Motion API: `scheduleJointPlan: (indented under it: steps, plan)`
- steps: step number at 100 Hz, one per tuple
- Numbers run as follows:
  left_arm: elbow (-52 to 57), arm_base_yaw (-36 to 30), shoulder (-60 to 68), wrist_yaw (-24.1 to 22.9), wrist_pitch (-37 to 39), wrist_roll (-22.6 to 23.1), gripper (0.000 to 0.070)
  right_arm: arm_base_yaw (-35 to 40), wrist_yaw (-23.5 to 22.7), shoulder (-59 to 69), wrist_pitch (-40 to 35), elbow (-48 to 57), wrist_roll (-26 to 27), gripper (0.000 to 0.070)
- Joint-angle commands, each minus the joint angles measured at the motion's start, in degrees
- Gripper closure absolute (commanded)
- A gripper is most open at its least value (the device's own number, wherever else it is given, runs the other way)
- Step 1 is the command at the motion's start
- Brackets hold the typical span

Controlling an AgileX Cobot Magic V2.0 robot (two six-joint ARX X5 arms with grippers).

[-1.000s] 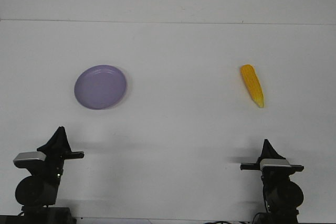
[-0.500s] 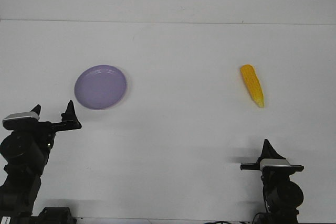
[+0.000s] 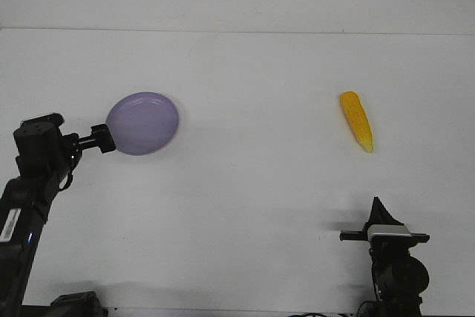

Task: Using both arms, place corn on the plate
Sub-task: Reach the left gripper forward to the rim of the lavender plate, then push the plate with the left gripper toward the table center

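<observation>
The lavender plate lies on the white table, left of centre. My left gripper is raised beside it and stands open. One black finger overlaps the plate's left rim in the front view; the other is hidden behind the wrist block. I cannot tell whether that finger touches the rim. The yellow-orange corn lies on the right side of the table, pointed end toward me, with nothing near it. My right gripper rests low at the front right, its tips together in a single point, well short of the corn.
The white table runs back to a far edge near the top of the front view. Only the plate and the corn lie on it.
The left arm rose from its rest pose, opened its gripper and swung forward toward the plate's left rim. The right arm, corn and plate have not moved.
</observation>
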Motion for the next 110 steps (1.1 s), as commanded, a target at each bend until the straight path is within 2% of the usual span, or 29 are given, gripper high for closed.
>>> scheduleJointPlan:
  steps: [1,6,41,66,89,100,110]
  plan:
    - [2.7,0.7,5.3,1.7,0.0,0.2,0.003,0.2,0.2,0.0,0.6,-0.2,-0.2,0.07]
    - [4.4,1.2,9.0,2.7,0.2,0.2,0.0057,0.2,0.2,0.0,0.6,-0.2,-0.2,0.07]
    - [15.1,1.5,29.7,3.3,0.3,2.7,0.0057,0.2,0.2,0.0,0.6,-0.2,-0.2,0.07]
    - [16.0,1.2,36.0,7.5,4.2,2.6,0.007,0.2,0.2,0.0,0.6,-0.2,-0.2,0.07]
    - [16.0,0.3,38.4,7.6,5.9,2.6,0.0086,0.2,0.2,0.0,0.6,-0.2,-0.2,0.07]
    - [16.0,-0.2,38.8,7.6,6.8,2.7,0.0188,0.2,0.2,0.0,0.6,-0.2,-0.2,0.07]
    - [16.0,-0.6,38.8,7.6,7.4,2.7,0.0315,0.2,0.2,0.0,0.6,-0.2,-0.2,0.07]
